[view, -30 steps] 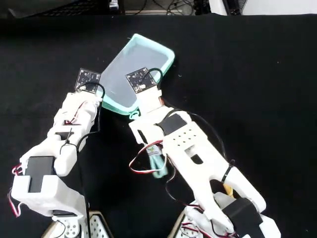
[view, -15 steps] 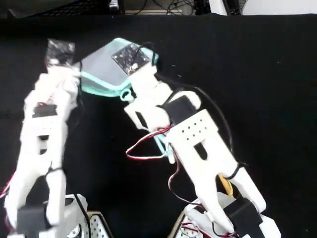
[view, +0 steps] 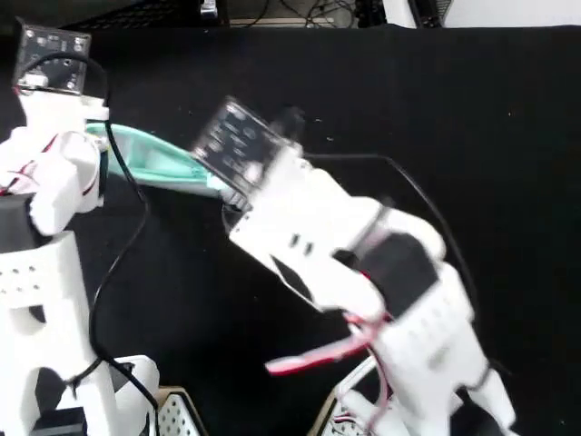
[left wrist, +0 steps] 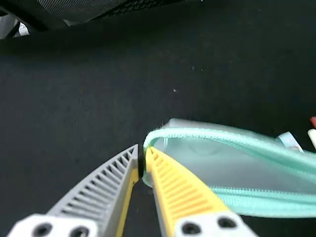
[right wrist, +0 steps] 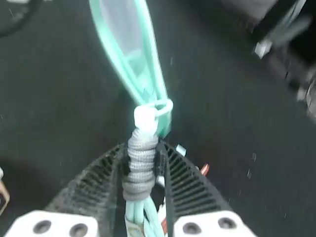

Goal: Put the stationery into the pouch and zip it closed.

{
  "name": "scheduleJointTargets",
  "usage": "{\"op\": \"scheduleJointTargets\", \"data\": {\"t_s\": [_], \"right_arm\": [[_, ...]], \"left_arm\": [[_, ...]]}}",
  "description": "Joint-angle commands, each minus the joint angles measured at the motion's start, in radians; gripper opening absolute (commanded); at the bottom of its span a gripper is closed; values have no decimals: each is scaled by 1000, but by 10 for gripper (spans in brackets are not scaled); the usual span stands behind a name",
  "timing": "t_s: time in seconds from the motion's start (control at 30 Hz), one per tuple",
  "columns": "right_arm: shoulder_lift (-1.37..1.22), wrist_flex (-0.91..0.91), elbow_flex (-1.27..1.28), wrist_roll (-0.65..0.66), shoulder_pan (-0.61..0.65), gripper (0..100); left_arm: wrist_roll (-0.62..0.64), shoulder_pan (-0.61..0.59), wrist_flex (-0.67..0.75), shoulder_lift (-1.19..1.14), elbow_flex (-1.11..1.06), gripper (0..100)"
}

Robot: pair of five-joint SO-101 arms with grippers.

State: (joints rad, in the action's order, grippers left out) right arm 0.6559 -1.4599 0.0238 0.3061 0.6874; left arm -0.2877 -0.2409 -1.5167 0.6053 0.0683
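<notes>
While both arms are standing raised over the black table, I am holding the pouch stretched between my two pincers. From the high camera it is showing edge-on, a thin teal strip running from my left arm across to my right arm.

Left pincer: narrow, the grey finger and the yellow finger pinching one corner of the pouch between their tips. The teal zip is running away from that corner along the pouch's edge, with the translucent panel lying just beside it. The panel is too hazy to tell what is sitting inside, and I cannot tell whether the zip is fully drawn.

Right pincer: narrow as well, both black fingers pressing on the pull cord, a grey-wrapped bundle with pale teal strands trailing back between the fingers. A white knot is sitting at the cord's far end, just past my fingertips, and it is touching a small loop at the end of the pouch. From there the pouch is reaching away from this pincer, narrow and edge-on, with the dark table lying behind it.
</notes>
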Motion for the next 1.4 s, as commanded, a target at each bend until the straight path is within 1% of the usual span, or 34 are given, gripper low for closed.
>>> {"op": "scheduleJointTargets", "data": {"t_s": [0.0, 0.1, 0.33, 0.47, 0.6, 0.73, 0.87, 0.97, 1.07, 1.13, 1.2, 1.3, 1.37], "right_arm": [[71, -17, -44, 9, 17, 13], [85, -31, -47, 9, 18, 13], [88, -32, 10, 11, 14, 14], [93, -32, 62, 9, 14, 14], [111, -32, 85, 14, 15, 14], [171, -32, 93, 15, 20, 14], [219, -32, 116, 17, 20, 14], [231, -32, 151, 17, 20, 14], [232, -29, 174, 17, 20, 14], [232, -23, 177, 17, 20, 14], [232, -2, 174, 17, 20, 15], [231, 43, 177, 17, 18, 15], [229, 63, 177, 17, 20, 15]], "left_arm": [[5, 7, -157, 29, 199, 29], [5, 61, -244, -3, 263, 29], [6, 64, -244, -201, 275, 29], [-2, 62, -242, -264, 277, 30], [-2, 62, -244, -264, 275, 40], [6, 13, -245, -264, 248, 123], [2, -22, -245, -264, 213, 123], [-6, -21, -245, -264, 173, 123], [-41, -16, -247, -262, 120, 123], [-57, -21, -247, -256, 99, 122], [-78, -16, -247, -227, 76, 87], [-157, -13, -247, -133, 33, 27], [-198, -2, -247, -44, -13, 29]]}}
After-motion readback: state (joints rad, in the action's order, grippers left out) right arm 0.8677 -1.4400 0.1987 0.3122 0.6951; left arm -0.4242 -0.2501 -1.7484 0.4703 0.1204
